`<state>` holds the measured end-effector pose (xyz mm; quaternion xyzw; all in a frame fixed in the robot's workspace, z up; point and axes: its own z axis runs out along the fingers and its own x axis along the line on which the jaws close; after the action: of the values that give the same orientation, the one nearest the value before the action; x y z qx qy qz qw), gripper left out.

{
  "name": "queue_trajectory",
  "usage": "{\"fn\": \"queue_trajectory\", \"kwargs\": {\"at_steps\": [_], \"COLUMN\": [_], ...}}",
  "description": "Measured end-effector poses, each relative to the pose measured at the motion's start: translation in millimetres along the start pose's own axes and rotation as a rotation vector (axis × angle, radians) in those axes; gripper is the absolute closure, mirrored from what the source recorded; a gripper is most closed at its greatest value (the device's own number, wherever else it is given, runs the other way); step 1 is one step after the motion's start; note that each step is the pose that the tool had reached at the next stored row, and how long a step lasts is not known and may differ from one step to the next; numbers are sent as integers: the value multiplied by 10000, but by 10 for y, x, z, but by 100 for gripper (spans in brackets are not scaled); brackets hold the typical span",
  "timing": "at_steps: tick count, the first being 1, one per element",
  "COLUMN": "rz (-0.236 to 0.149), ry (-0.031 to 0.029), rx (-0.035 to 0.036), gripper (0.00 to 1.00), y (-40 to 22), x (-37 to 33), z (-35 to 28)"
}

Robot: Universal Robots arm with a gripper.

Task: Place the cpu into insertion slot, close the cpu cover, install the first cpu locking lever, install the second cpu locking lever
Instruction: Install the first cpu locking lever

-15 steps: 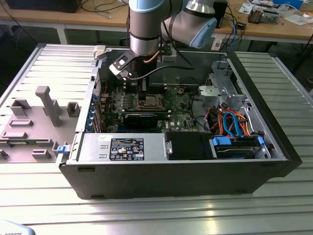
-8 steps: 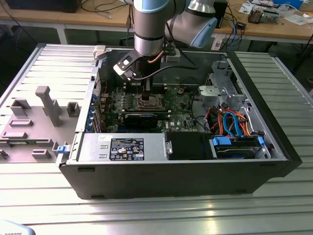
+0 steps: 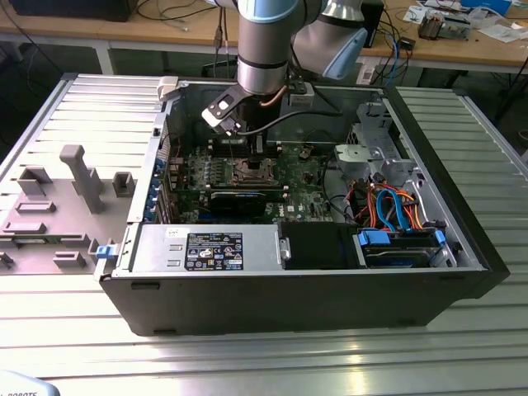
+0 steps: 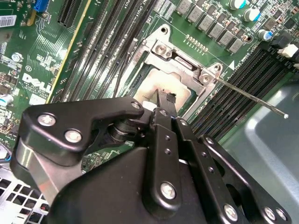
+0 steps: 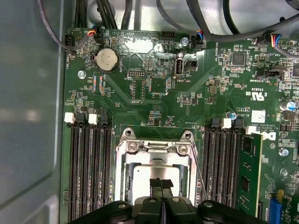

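**Closed pincer tips over the seated cpu**

In the first wrist view the gripper (image 5: 161, 183) has its two black fingertips pressed together, with nothing visible between them. Their ends sit over the near edge of the cpu (image 5: 148, 173); I cannot tell whether they touch it. The cpu's silver-grey top shows through the square cut-out of the cpu cover (image 5: 156, 147), which frames it between the banks of memory slots (image 5: 88, 172). In the second wrist view a thin locking lever (image 4: 252, 97) slants out from the socket's corner, its tip free. In the exterior view the arm (image 3: 262, 49) stands over the insertion slot (image 3: 247, 172) inside the open computer case (image 3: 289, 301).
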<state>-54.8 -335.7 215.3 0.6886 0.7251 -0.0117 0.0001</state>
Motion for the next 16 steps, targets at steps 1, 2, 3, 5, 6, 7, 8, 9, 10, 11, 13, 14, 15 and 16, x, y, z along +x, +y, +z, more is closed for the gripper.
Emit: {"fn": "queue_trajectory", "kwargs": {"at_steps": [1, 2, 3, 5, 6, 7, 8, 9, 10, 11, 13, 14, 15, 16], "rz": [0, 0, -1, 0, 0, 0, 0, 0, 0, 0, 0, 1, 0, -1], "ry": [0, -1, -1, -3, -6, -7, -3, -7, -6, -5, -6, -5, -7, -16], "rx": [-1, 0, 0, 0, 1, 1, -2, 1, 0, 0, 0, 0, -1, 1], "gripper": [89, 89, 89, 89, 89, 89, 89, 89, 89, 89, 89, 89, 89, 89], "y": [0, 0, 0, 0, 0, 0, 1, 0, 0, 0, -2, -2, -2, -1], "x": [0, 0, 0, 0, 0, 1, 1, 0, 0, 0, -2, -2, -2, -2], "z": [0, 0, 0, 0, -2, -5, -8, -16, -25, -35, -101, -111, -111, -112]}}
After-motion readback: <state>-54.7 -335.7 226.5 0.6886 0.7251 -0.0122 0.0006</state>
